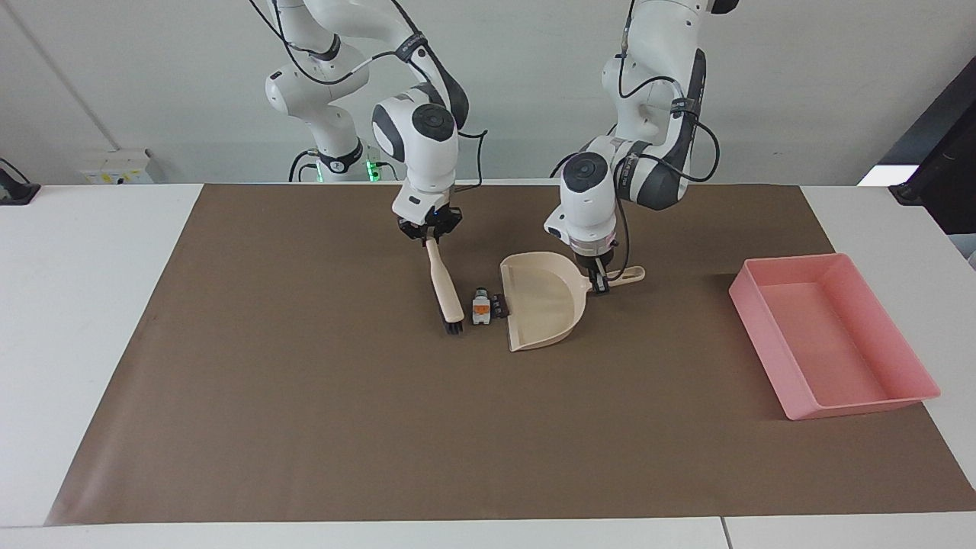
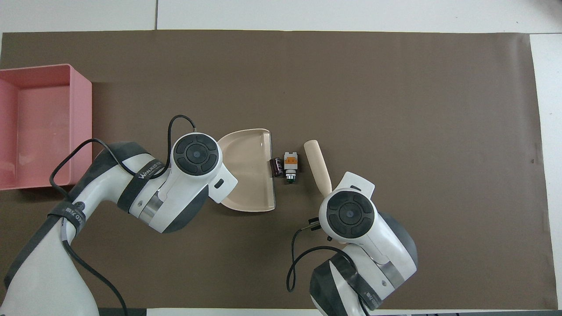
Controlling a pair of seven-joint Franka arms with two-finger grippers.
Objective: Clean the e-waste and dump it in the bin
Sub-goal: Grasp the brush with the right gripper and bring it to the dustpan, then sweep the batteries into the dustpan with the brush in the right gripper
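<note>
the sweeping step is in hand. the right claw (image 1: pixel 429 235) is clamped on the brush (image 1: pixel 444 287), bristles down on the brown mat (image 1: pixel 305 396) just beside the white-grey block (image 1: pixel 480 308). the small dark piece (image 1: pixel 498 305) lies between that block and the dustpan (image 1: pixel 543 305), touching its open lip. the left claw (image 1: pixel 601 284) pinches the dustpan's handle, the pan resting on the mat. next, i judge, the brush must push both parts toward the left arm's end of the counter, into the pan, which should be held steady. the bin (image 1: pixel 877 400) waits at that end, well apart.
</note>
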